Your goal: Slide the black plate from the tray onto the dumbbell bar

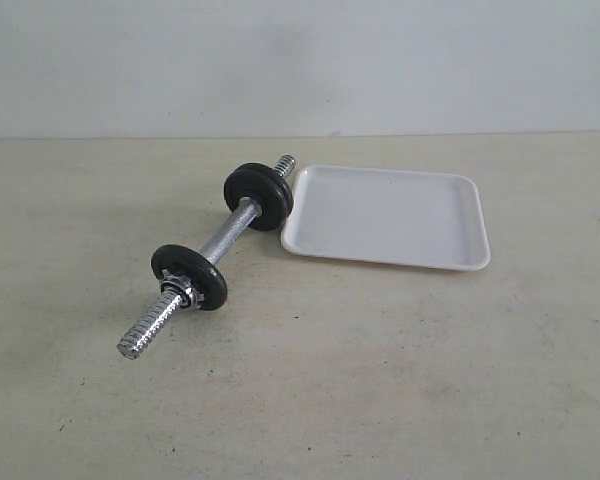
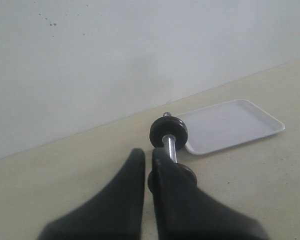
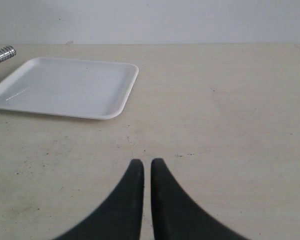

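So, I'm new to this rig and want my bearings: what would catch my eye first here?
A short chrome steel dumbbell bar lies diagonally on the beige tabletop in the exterior view, with black metal discs near both ends. Beside its far end sits a shallow white rectangular plastic tray, with nothing in it. In the wrist views, the left black claw and right black claw are both shut, holding nothing.

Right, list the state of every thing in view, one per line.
tray: flat on table, nothing in it
dumbbell bar: lying beside tray
far black discs: on bar, upright
near black disc: on bar, chrome nut against it
left claw: shut, empty
right claw: shut, empty
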Controlling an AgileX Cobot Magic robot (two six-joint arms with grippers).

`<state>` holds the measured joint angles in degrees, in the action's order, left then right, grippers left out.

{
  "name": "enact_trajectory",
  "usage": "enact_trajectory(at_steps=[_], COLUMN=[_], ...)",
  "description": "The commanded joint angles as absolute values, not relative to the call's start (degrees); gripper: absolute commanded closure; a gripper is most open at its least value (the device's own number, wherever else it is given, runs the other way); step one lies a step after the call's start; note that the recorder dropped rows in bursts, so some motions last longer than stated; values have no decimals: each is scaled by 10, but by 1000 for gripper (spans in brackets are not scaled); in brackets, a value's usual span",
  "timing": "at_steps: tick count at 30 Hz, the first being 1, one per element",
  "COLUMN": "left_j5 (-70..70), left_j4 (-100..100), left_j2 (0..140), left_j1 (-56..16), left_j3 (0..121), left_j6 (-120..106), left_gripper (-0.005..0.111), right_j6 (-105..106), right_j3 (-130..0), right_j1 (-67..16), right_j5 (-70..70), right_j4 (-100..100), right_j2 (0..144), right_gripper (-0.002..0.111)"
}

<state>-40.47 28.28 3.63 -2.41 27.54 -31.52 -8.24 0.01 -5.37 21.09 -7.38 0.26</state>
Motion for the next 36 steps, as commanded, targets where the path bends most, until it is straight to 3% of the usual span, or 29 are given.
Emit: enact_trajectory(at_steps=[1, 23, 28, 36], left_j5=[-404, -385, -201, -107], left_j4=[289, 289, 141, 0], left_j2=[33, 31, 2, 0], left_j1=[-23, -23, -23, -23], left_j3=[270, 256, 152, 56], left_j6=[-311, -298, -91, 55], left_gripper=[102, 102, 102, 102], right_j6=[-84, -84, -84, -84], right_j3=[0, 0, 0, 0], right_j1=[-51, -51, -51, -51], right_j5=[208, 208, 208, 208], right_j4=[-80, -80, -80, -80], right_j2=[0, 0, 0, 0], right_gripper=[104, 104, 104, 104])
